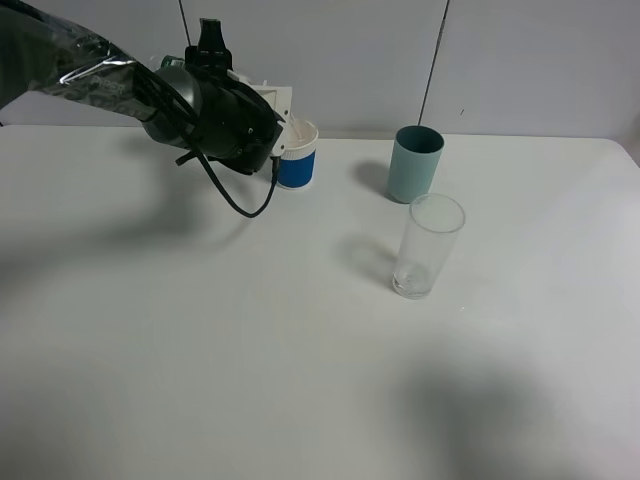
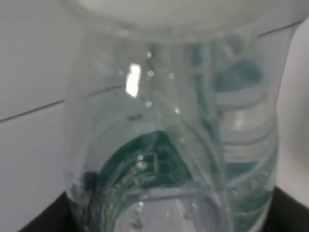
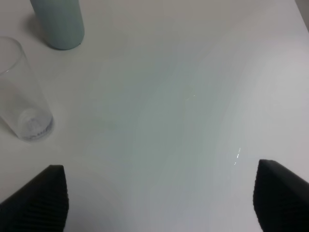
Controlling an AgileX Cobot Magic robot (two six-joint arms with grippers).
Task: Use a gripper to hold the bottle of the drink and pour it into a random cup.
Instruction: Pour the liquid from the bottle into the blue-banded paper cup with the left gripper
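My left gripper [image 1: 262, 128] is at the back of the table, shut on the bottle, right beside the white paper cup with the blue band [image 1: 298, 156]. In the exterior high view the gripper's body hides the bottle. In the left wrist view the clear bottle [image 2: 169, 145] with its dark green label fills the frame, with clear liquid [image 2: 159, 212] inside, between my black fingers [image 2: 46, 220]. A blurred white shape [image 2: 169, 9] lies just past the bottle's far end; I cannot tell if it is the cup. My right gripper [image 3: 157, 203] is open and empty above bare table.
A teal cup [image 1: 414, 163] stands at the back right of the blue-banded cup, and shows in the right wrist view [image 3: 58, 21]. A tall clear empty glass [image 1: 428, 245] stands in front of it, also in the right wrist view [image 3: 21, 92]. A loose black cable [image 1: 235, 200] hangs under the left gripper.
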